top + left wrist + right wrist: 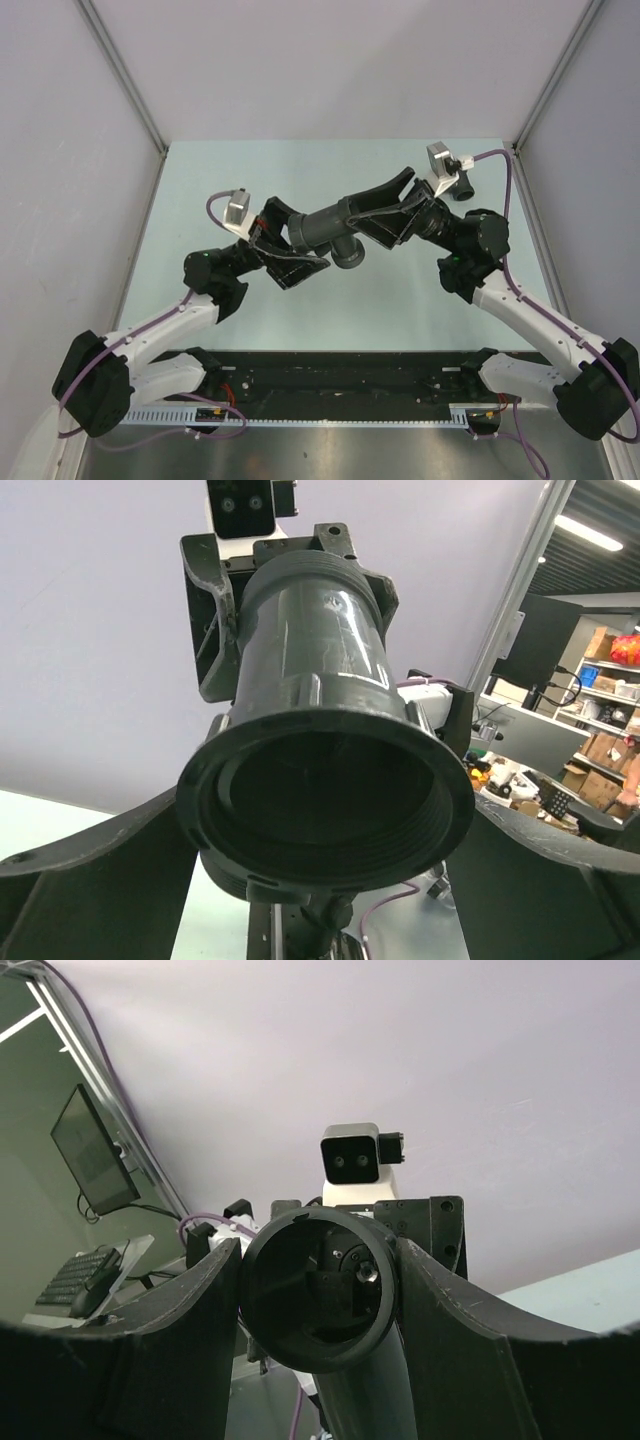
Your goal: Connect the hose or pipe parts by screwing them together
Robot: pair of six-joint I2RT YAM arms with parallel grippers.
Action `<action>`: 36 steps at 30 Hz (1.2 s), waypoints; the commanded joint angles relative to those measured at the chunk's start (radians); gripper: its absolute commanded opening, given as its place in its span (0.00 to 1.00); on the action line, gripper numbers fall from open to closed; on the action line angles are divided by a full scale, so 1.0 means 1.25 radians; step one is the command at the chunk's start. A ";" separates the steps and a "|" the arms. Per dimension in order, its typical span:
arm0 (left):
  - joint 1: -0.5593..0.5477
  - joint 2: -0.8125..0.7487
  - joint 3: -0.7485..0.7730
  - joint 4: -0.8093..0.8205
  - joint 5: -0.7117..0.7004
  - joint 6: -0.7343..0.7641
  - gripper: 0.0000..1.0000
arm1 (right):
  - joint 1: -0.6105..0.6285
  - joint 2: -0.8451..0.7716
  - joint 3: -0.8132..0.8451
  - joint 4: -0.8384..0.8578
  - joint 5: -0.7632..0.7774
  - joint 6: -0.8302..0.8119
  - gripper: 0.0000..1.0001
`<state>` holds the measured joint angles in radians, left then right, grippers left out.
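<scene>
The dark grey pipe parts (328, 226) hang in mid-air as one straight line between my two grippers, with a round side port (348, 256) pointing toward the near edge. In the left wrist view the wide flared end (325, 800), ridged inside, faces the camera. My left gripper (292, 243) stands open, one finger on each side of that flared end (90, 880); I cannot tell whether they touch it. My right gripper (376, 212) is shut on the narrower open end (318, 1290), which sits squeezed between both fingers (470, 1350).
The pale green table (300, 165) lies below the raised arms, with white walls and metal posts around it. A black rail (340, 365) runs along the near edge between the arm bases. Purple cables (510, 210) trail along both arms.
</scene>
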<state>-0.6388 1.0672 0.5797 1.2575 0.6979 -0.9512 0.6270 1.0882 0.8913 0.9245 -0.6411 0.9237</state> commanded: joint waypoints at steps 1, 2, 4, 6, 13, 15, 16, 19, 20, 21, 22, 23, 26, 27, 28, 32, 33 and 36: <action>-0.015 -0.006 0.031 0.090 -0.045 0.006 0.95 | 0.013 -0.010 -0.004 0.050 0.023 -0.014 0.00; -0.015 -0.009 0.030 0.090 -0.054 0.017 0.95 | 0.013 -0.016 -0.004 0.040 0.021 -0.020 0.00; -0.014 -0.024 0.020 0.090 -0.078 0.028 0.95 | 0.014 -0.024 -0.010 0.019 0.018 -0.036 0.00; -0.014 -0.030 0.011 0.089 -0.096 0.038 0.95 | 0.015 -0.034 -0.012 -0.002 0.017 -0.046 0.00; -0.014 -0.011 0.036 0.086 -0.068 0.037 0.88 | 0.021 -0.038 -0.016 -0.029 0.012 -0.060 0.00; -0.014 -0.001 0.043 0.084 -0.052 0.036 0.82 | 0.022 -0.040 -0.017 -0.039 0.016 -0.066 0.00; -0.014 0.002 0.043 0.081 -0.047 0.034 0.82 | 0.022 -0.040 -0.017 -0.040 0.018 -0.068 0.00; -0.014 -0.002 0.035 0.076 -0.055 0.036 0.70 | 0.026 -0.038 -0.018 -0.051 0.012 -0.077 0.00; -0.014 -0.003 0.035 0.070 -0.058 0.039 0.62 | 0.027 -0.038 -0.018 -0.061 0.012 -0.084 0.00; -0.014 -0.001 0.037 0.063 -0.055 0.041 0.43 | 0.031 -0.040 -0.018 -0.090 0.015 -0.106 0.00; -0.014 -0.001 0.041 0.046 -0.052 0.042 0.35 | 0.032 -0.043 -0.018 -0.106 0.017 -0.115 0.00; -0.013 0.002 0.044 0.036 -0.047 0.049 0.29 | 0.033 -0.046 -0.017 -0.122 0.023 -0.127 0.00; -0.008 0.009 0.048 0.017 -0.023 0.046 0.02 | 0.033 -0.056 -0.017 -0.168 0.032 -0.151 0.04; -0.006 0.011 0.044 0.016 -0.018 0.042 0.00 | 0.033 -0.059 -0.017 -0.185 0.033 -0.163 0.10; -0.002 0.011 0.043 0.017 -0.020 0.039 0.00 | 0.032 -0.062 -0.018 -0.193 0.034 -0.167 0.14; 0.012 -0.001 0.025 0.014 -0.025 0.030 0.00 | 0.022 -0.079 -0.018 -0.232 0.032 -0.184 0.29; 0.015 -0.002 0.020 0.013 -0.025 0.027 0.00 | 0.019 -0.081 -0.017 -0.244 0.031 -0.186 0.33; 0.026 -0.008 0.014 0.009 -0.010 0.025 0.00 | 0.007 -0.086 -0.018 -0.250 0.015 -0.187 0.22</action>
<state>-0.6212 1.0817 0.5926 1.2411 0.6579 -0.9127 0.6567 1.0016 0.8642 0.6556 -0.6235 0.7345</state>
